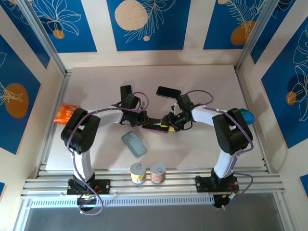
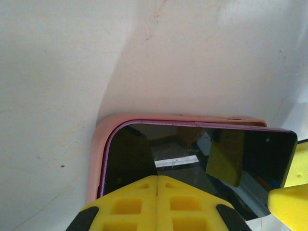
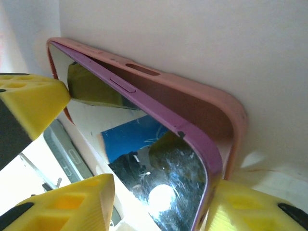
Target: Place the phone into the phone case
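The phone (image 1: 156,126) lies in the middle of the worktop (image 1: 207,144), between the two arms, with its screen up and partly inside the pink phone case (image 2: 96,159).

In the left wrist view, the far-left corner looks tucked in, with the case lip wrapping round it. In the right wrist view, the phone's purple edge (image 3: 144,103) stands clear above the case wall (image 3: 192,101) along one long side. The phone is therefore tilted, not seated. The task looks well past halfway. The raised side has yet to be pressed down until the lip closes over it all round.

The left gripper (image 2: 157,185) has its jaws closed pad to pad, holding nothing, and the tips bear down on the glass. The right gripper (image 3: 163,192) has its jaws spread, with the end of the phone between them. One finger (image 3: 255,207) touches the corner, but the jaws do not clamp the phone.

Nothing blocks the work itself, though both grippers crowd the phone, and the left tip (image 3: 29,101) sits close to the right jaws.

Several other things lie around:
- a blue-grey case (image 1: 134,143) just near of the phone
- two small tubs (image 1: 138,172) (image 1: 158,172) at the near edge
- a black phone (image 1: 168,91) and another dark slab (image 1: 126,90) on the far side
- an orange packet (image 1: 65,114) at the left edge
- a blue thing (image 1: 246,115) at the right
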